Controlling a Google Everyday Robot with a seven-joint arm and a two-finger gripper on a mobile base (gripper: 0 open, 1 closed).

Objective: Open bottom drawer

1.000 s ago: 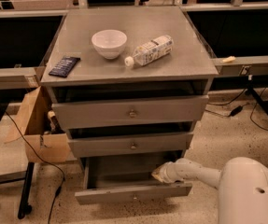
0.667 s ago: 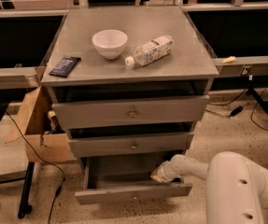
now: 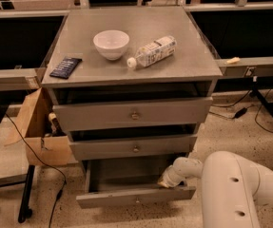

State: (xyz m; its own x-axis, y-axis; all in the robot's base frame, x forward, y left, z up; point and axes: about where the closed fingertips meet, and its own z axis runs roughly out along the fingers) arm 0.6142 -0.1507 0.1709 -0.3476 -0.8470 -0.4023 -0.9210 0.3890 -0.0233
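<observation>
- Reaching in from the right, the tool (image 3: 166, 180) sits low inside the bottom drawer (image 3: 126, 197), at its right end and just behind the front panel
- Whether the tool is apart or together cannot be told (its tip is tucked against the drawer's inner corner)
- The white arm (image 3: 231, 184) fills the lower right of the view, with its narrow wrist leading leftward to the tool
- The bottom drawer stands pulled out from the cabinet (image 3: 205, 103), well forward of the two above it, and its grey inner floor shows
- Its front panel lies slightly askew in the view, with the left end lower than the right
- The middle drawer (image 3: 135, 147) and the top drawer (image 3: 133, 113) each sit a little way out, with a dark gap above each front
- On the worktop (image 3: 183, 70) a white bowl (image 3: 111, 42) stands upright, a plastic bottle (image 3: 152, 51) lies on its side just to the bowl's right, and a dark flat packet (image 3: 65, 66) rests near the left edge
- A cardboard box (image 3: 36, 127) sits on the floor beside the cabinet's left side, with a black cable (image 3: 31, 151) trailing across the floor in front of it
</observation>
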